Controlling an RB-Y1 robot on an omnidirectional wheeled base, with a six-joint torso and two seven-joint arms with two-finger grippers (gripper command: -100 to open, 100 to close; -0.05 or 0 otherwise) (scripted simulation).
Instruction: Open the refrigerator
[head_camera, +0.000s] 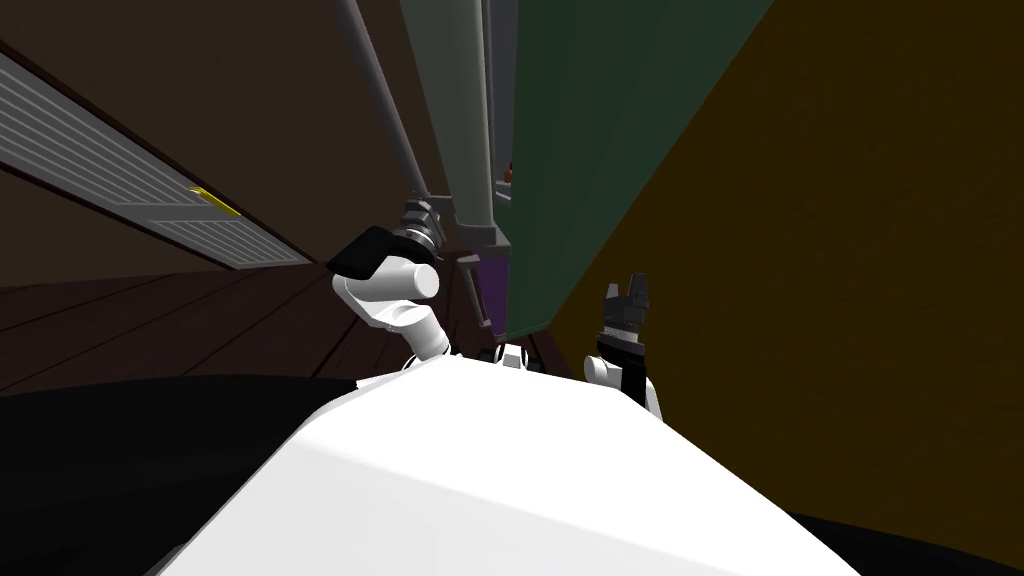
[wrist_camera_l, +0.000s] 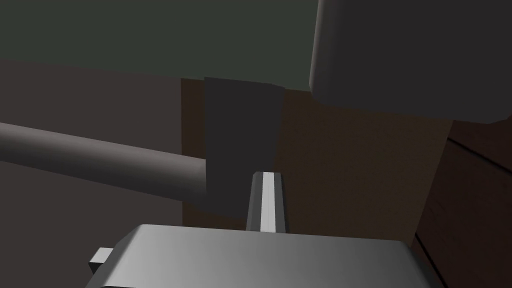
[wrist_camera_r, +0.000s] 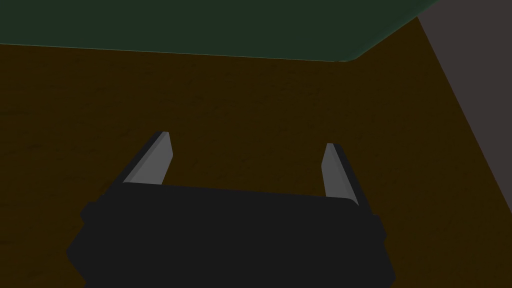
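**Left gripper at the refrigerator handle's foot**

Head view: the dark green refrigerator (head_camera: 570, 140) stands straight ahead and close. Its thin grey bar handle (head_camera: 385, 100) runs down to the left gripper (head_camera: 425, 215), which sits at the bar's lower end. The right gripper (head_camera: 632, 290) hangs apart, near an ochre-brown wall (head_camera: 850, 300).

Left wrist view: the handle (wrist_camera_l: 100, 160) meets its dark bracket (wrist_camera_l: 240, 135) just ahead of the gripper. I cannot tell whether the gripper is closed on the handle.

Right wrist view: the right gripper (wrist_camera_r: 242, 162) is spread wide and holds nothing.

I judge the door heavy, stiff and probably held by a seal. The smooth, rigid bar could slip, so the hold should wrap fully round it, clear of the bracket.
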